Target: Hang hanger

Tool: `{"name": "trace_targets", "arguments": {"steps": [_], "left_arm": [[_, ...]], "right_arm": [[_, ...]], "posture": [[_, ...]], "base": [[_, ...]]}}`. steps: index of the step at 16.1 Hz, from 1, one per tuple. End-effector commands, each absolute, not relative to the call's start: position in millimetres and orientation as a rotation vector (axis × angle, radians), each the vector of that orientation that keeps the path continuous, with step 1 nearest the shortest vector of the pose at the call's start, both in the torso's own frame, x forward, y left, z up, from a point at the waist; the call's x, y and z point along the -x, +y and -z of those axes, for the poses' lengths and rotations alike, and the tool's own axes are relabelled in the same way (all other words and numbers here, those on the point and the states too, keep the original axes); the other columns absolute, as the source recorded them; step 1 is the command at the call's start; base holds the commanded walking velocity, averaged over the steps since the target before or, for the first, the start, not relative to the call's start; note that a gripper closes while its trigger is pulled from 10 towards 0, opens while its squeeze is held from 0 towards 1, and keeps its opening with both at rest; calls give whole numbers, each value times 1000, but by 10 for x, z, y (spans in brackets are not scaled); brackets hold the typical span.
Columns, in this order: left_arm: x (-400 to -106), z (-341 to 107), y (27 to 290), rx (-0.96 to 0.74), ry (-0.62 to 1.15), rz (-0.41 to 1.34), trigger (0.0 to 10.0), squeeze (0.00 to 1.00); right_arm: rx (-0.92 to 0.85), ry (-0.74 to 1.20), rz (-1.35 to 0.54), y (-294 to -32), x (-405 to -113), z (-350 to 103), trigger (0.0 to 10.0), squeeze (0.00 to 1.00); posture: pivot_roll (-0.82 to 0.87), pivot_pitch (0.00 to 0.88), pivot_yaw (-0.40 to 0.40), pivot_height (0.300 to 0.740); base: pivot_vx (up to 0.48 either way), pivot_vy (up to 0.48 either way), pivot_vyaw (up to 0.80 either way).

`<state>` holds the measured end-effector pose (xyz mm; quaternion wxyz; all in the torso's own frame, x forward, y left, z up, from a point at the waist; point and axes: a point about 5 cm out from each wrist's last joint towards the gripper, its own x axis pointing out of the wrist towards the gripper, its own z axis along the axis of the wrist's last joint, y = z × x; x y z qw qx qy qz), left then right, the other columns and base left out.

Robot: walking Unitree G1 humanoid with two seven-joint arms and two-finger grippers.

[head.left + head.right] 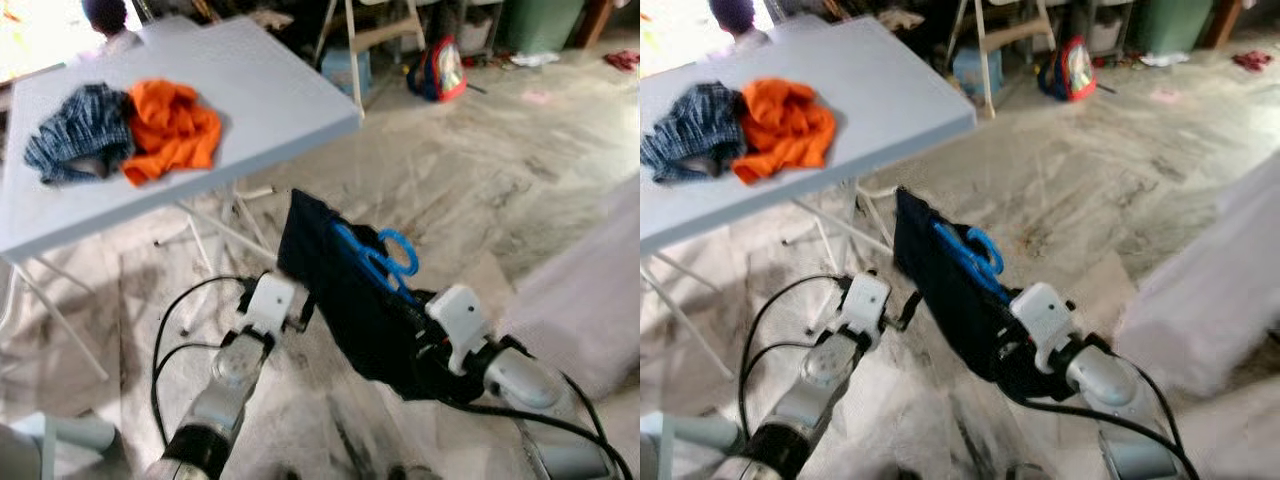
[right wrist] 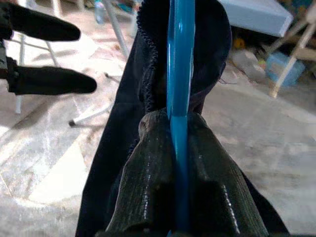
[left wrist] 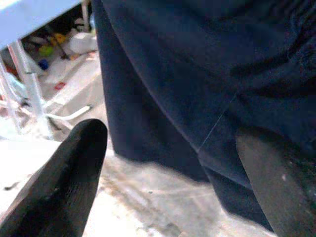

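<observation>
Hanger in blue plastic sits clenched between our right gripper's fingers, its long axis running straight out from the wrist, with a dark garment draped over it. Our left gripper, fingers spread and empty, waits just beside the cloth. We see no rail yet.

Blue hanger, navy garment, orange cloth, blue plaid cloth
</observation>
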<state>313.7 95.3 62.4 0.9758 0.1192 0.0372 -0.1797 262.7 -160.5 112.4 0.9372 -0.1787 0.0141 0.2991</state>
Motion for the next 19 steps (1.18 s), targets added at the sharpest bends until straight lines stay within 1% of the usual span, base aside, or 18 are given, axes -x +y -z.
{"name": "trace_targets", "arguments": {"steps": [1, 7, 10, 15, 17, 19], "left_arm": [[-3121, -591, 1027, -255, 85, 345, 10000, 0], [-3122, -634, 1051, -251, 45, 345, 10000, 0], [-3133, -694, 1054, -204, 19, 366, 10000, 0], [-3183, -802, 1071, -167, -32, 345, 10000, 0], [-3194, -869, 1056, -136, -70, 354, 10000, 0], [-3199, -995, 982, -38, -114, 411, 10000, 0]], "right_arm": [[364, -25, -626, -1552, -2636, -1211, 10000, 0], [333, -40, -587, -1555, -2647, -1222, 10000, 0], [324, -57, -578, -1532, -2664, -1246, 10000, 0], [310, -66, -650, -1404, -2675, -1265, 10000, 0], [293, -80, -687, -1346, -2673, -1301, 10000, 0], [301, -79, -686, -1308, -2702, -1285, 10000, 0]], "posture": [[-6, 157, 84, 740], [-9, 166, 82, 740], [-11, 169, 73, 740], [-13, 175, 57, 740], [-11, 179, 55, 740], [-11, 183, 54, 740]], "base": [[0, 0, 0], [0, 0, 0], [0, 0, 0], [0, 0, 0], [0, 0, 0], [0, 0, 0]]}}
